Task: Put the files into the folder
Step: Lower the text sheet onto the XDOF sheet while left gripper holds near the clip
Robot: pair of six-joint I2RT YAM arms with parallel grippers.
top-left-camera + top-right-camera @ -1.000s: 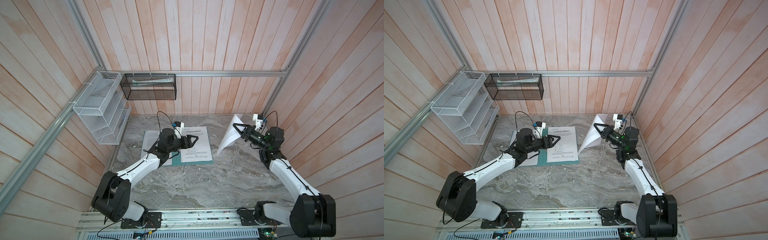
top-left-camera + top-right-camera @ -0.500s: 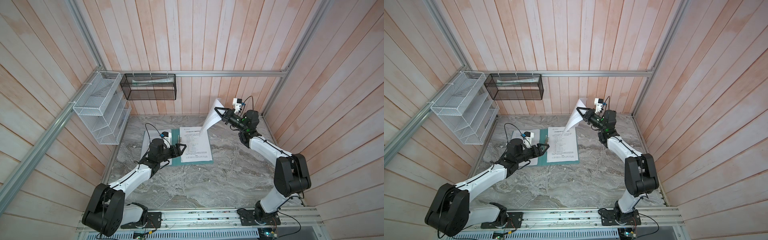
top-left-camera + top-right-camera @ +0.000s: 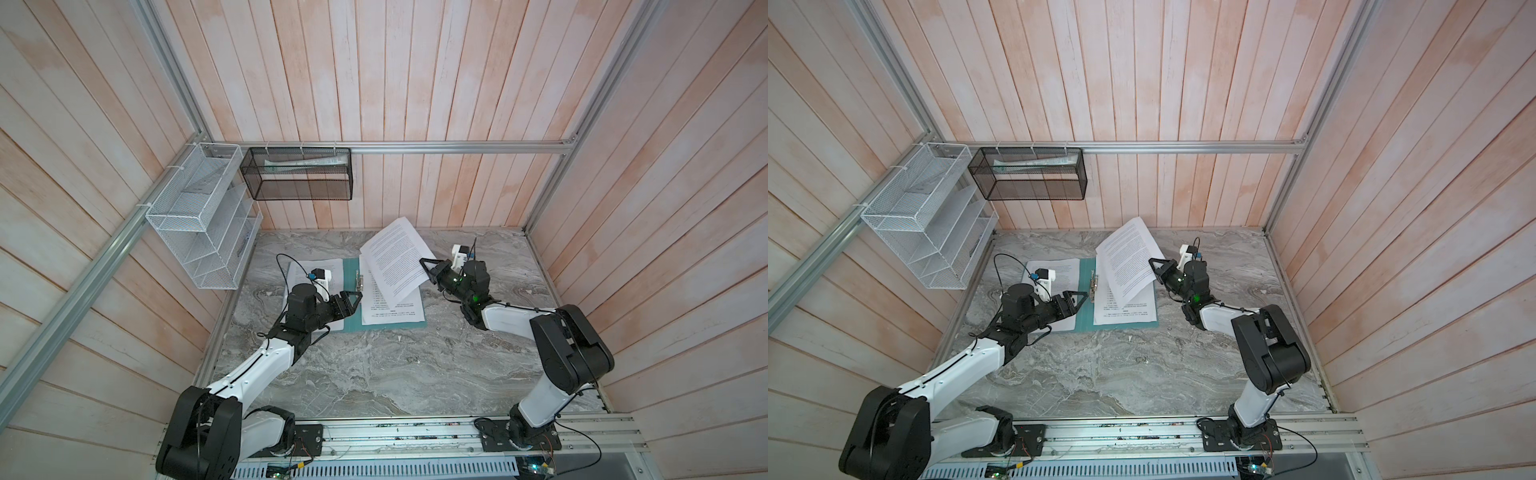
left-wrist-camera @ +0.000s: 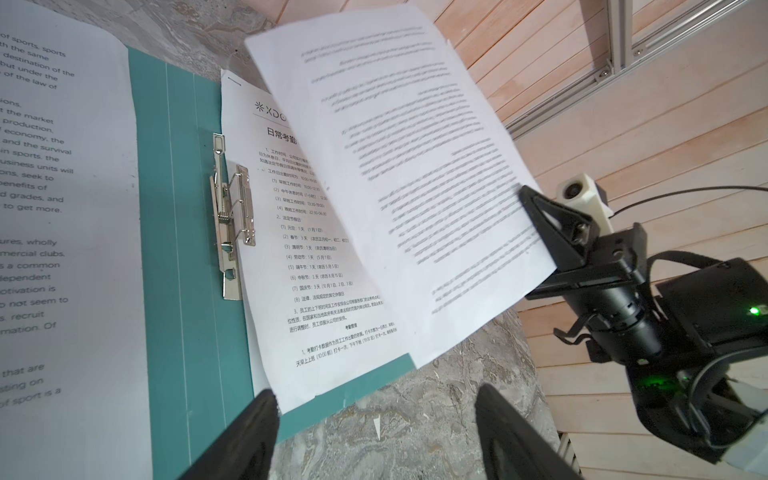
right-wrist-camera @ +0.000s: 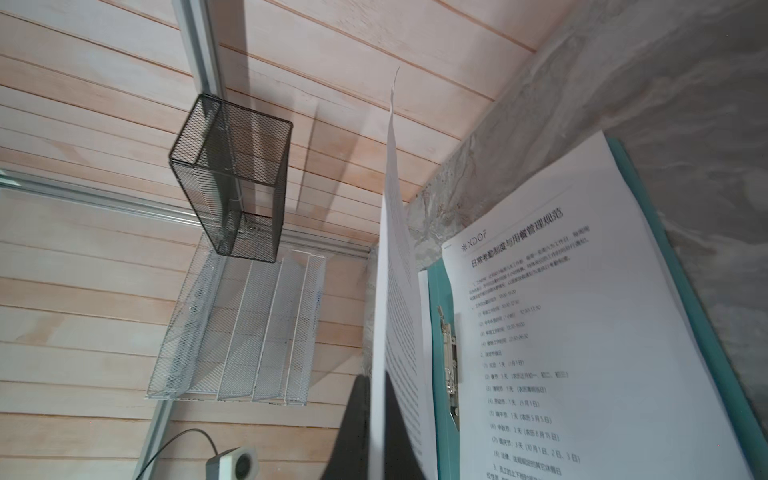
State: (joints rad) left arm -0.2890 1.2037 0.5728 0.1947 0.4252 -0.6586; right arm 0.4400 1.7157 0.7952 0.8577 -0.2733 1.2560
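Three plank walls (image 3: 374,83), marble table (image 3: 374,365); right gripper (image 3: 424,264) pinches one sheet (image 3: 399,262), left gripper (image 3: 353,300) gapes empty.

Folder (image 3: 350,268): we see it flat on the table (image 3: 374,374), papers inside.
Raised sheet (image 3: 397,262): above the right-hand papers.

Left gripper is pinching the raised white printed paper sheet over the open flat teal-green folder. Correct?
Wrong arm. The right gripper is pinching the raised white printed paper sheet over the open flat teal-green folder; the left gripper is open and empty. Both top views and the left wrist view show it.
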